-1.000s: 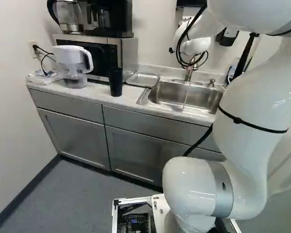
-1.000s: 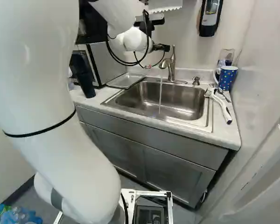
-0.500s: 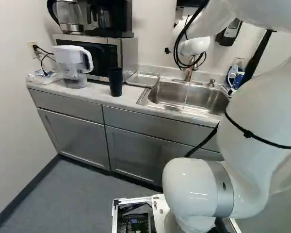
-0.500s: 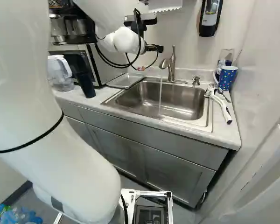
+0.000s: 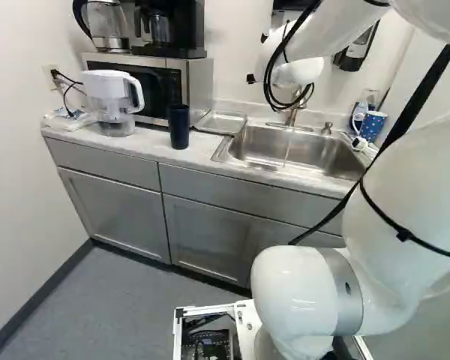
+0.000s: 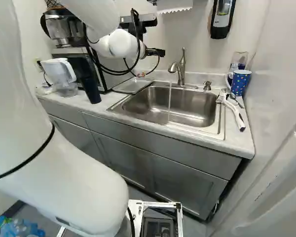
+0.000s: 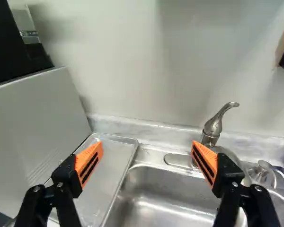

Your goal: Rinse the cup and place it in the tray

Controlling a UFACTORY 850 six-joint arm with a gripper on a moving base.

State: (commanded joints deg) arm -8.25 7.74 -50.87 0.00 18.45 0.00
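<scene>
My gripper [image 6: 157, 52] is spread wide, holding nothing; water [image 6: 169, 101] runs from the faucet [image 6: 181, 69] into the sink [image 6: 192, 106], and the dark cup [image 5: 178, 126] stands near the tray [image 5: 222, 122].

Light is shining mildly off the sink [image 7: 165, 189]; soft shadows are darkening the wall [image 7: 203, 47] above the counter's [image 5: 202, 154] back edge.
</scene>
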